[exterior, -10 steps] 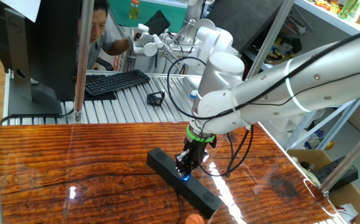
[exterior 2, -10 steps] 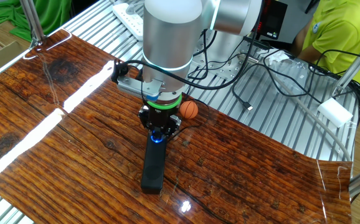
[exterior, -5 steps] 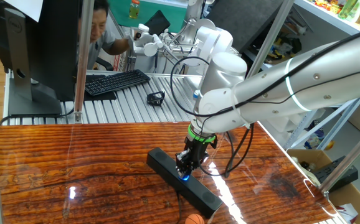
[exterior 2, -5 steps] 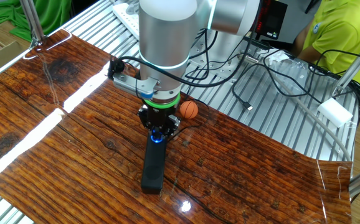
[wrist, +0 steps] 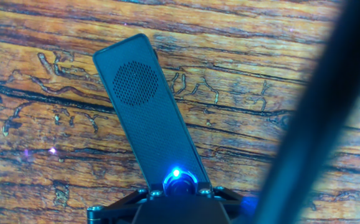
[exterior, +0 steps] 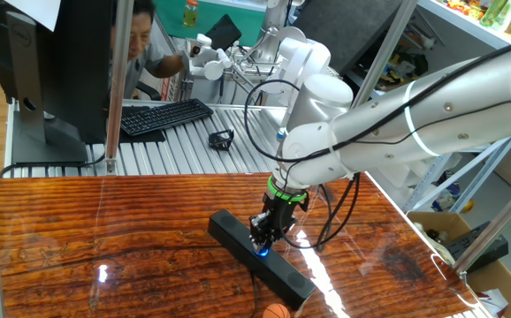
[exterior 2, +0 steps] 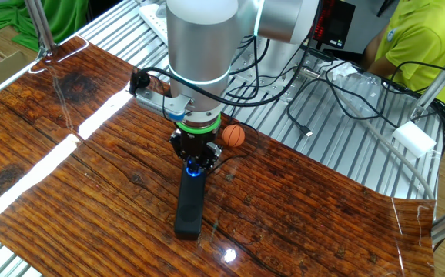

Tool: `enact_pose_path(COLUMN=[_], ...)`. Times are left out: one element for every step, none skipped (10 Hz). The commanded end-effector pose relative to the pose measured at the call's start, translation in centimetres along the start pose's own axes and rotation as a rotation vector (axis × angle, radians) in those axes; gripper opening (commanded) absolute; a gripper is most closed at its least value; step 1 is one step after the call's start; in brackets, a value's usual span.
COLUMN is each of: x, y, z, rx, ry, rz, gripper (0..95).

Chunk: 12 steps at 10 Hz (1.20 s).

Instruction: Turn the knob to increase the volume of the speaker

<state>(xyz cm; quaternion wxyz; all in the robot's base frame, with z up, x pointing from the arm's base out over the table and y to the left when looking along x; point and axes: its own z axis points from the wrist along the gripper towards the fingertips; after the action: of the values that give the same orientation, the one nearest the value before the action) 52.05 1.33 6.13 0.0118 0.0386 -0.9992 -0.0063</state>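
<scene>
The speaker (exterior: 236, 235) is a slim black bar lying on the wooden table; it also shows in the other fixed view (exterior 2: 189, 206) and the hand view (wrist: 147, 106). The knob (wrist: 180, 180) sits at its middle with a glowing blue ring, seen as a blue glow under the fingers in the fixed views (exterior: 262, 252) (exterior 2: 195, 172). My gripper (wrist: 180, 191) comes straight down on the knob, jaws closed around it (exterior: 263, 240) (exterior 2: 196, 164). The fingers hide most of the knob.
A small orange ball (exterior 2: 233, 135) lies just in front of the gripper, also at the table's near edge (exterior: 276, 311). A black keyboard (exterior: 163, 116), a monitor (exterior: 61, 71) and a person (exterior: 141, 40) are beyond the table. Cables (exterior 2: 322, 85) lie on the metal rack.
My wrist has rotated about the knob: the bracket on the wrist has swung leftward in the other fixed view. The speaker has stayed in place.
</scene>
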Motion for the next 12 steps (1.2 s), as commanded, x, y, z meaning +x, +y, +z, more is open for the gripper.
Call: enact_pose_path(x=[0.0, 0.0, 0.0, 0.0, 0.0, 0.0, 0.0, 0.0, 0.0, 0.0, 0.0, -0.01], y=[0.08, 0.08, 0.08, 0.08, 0.08, 0.08, 0.08, 0.08, 0.08, 0.08, 0.09, 0.09], z=[0.08, 0.06, 0.06, 0.06, 0.07, 0.07, 0.06, 0.06, 0.06, 0.06, 0.02, 0.0], rx=[-0.012, -0.02, -0.021, -0.024, -0.024, -0.022, -0.022, -0.022, -0.022, -0.021, -0.02, -0.024], ry=[0.0, 0.001, 0.0, 0.0, 0.0, 0.0, 0.0, 0.0, 0.0, 0.0, 0.0, 0.002], rz=[0.014, 0.025, 0.03, 0.043, 0.045, 0.063, 0.07, 0.083, 0.092, 0.111, 0.126, 0.143], gripper=[0.0, 0.0, 0.0, 0.0, 0.0, 0.0, 0.0, 0.0, 0.0, 0.0, 0.0, 0.0])
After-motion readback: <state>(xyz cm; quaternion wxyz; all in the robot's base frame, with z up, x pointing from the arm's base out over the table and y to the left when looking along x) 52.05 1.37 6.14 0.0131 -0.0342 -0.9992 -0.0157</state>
